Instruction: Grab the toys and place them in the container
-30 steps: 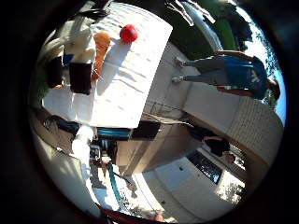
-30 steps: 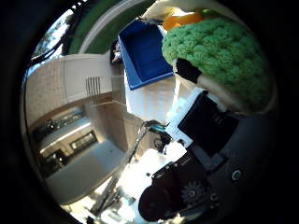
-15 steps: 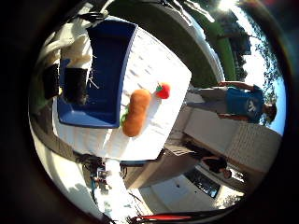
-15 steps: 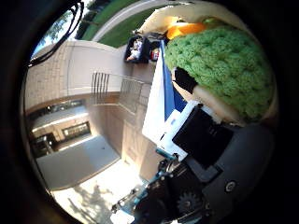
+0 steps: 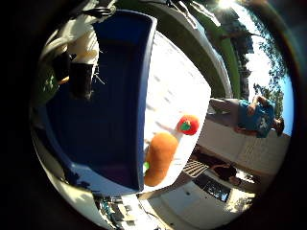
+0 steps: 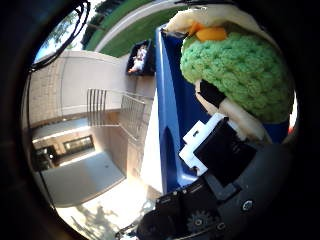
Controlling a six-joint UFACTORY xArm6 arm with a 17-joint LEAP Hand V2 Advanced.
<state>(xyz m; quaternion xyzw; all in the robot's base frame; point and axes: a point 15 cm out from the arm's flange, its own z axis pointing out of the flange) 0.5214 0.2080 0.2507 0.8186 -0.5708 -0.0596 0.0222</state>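
Observation:
In the right thumb side palm view my hand (image 6: 225,150) is shut on a green crocheted toy (image 6: 235,70) with orange parts, held close to the palm. Below it is the blue container (image 6: 172,110). In the right little finger side palm view the blue container (image 5: 101,120) lies open under the palm, with nothing showing on its floor, and my fingers (image 5: 79,67) reach in over it. An orange carrot toy (image 5: 160,158) and a small red toy (image 5: 188,125) lie on the white table (image 5: 177,81) beside the container.
The table stands outdoors. A paved ground and a metal railing (image 6: 108,105) by a building lie past the table's edge. A strip of grass (image 5: 187,29) runs beyond the table's far side.
The hand has moved with the green toy from over the bare table to over the blue container, which now fills much of the little finger side view. The carrot and red toy lie as before.

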